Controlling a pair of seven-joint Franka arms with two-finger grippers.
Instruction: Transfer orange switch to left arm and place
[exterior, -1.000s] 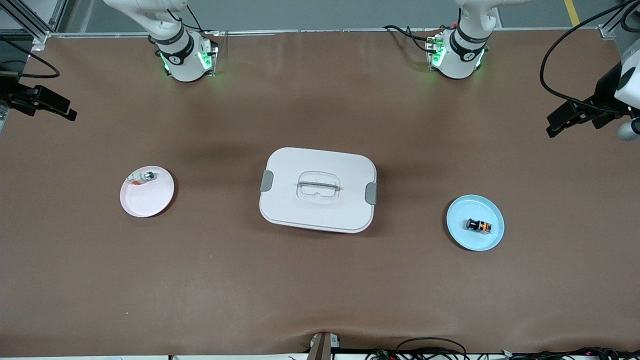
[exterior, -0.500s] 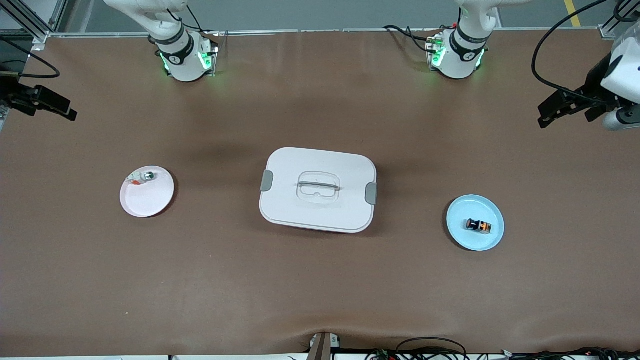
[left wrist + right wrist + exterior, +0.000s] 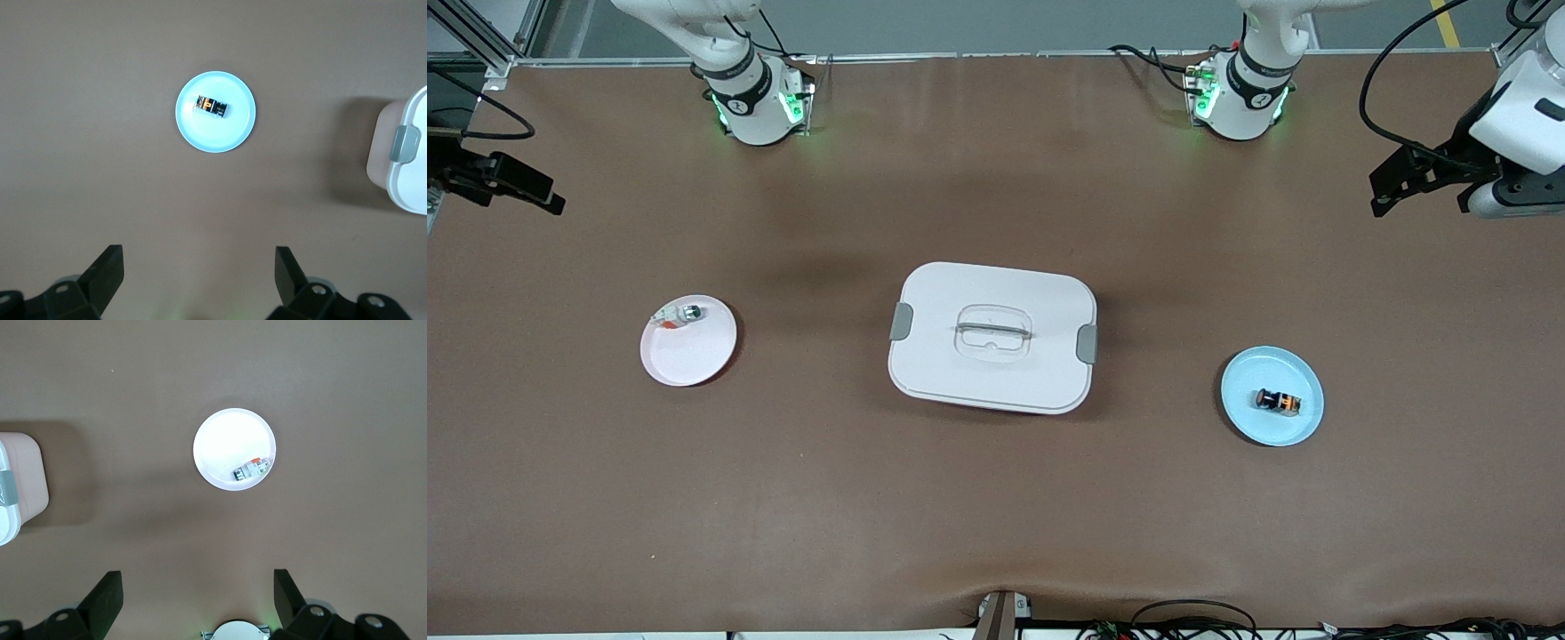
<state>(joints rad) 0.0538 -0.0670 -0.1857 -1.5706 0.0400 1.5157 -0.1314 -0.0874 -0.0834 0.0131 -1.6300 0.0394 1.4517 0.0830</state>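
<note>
**Orange switch on blue plate, both hands spread and empty**

The orange switch (image 3: 1279, 402) lies on its side in the blue plate (image 3: 1249, 373), toward the left arm's end of the surface (image 3: 996, 516). Looks tiny, light, rigid; the round cap may roll, so pinch across the black body.

The left hand (image 3: 199, 270) hangs high over that end of the surface, fingers apart, holding nothing. The right hand (image 3: 198, 593) waits over its own end, fingers apart, empty.

The box (image 3: 992, 336) sits mid-surface between the two plates and blocks a straight carry. The pink plate (image 3: 694, 360) holds a small silver-and-white part (image 3: 680, 314).
</note>
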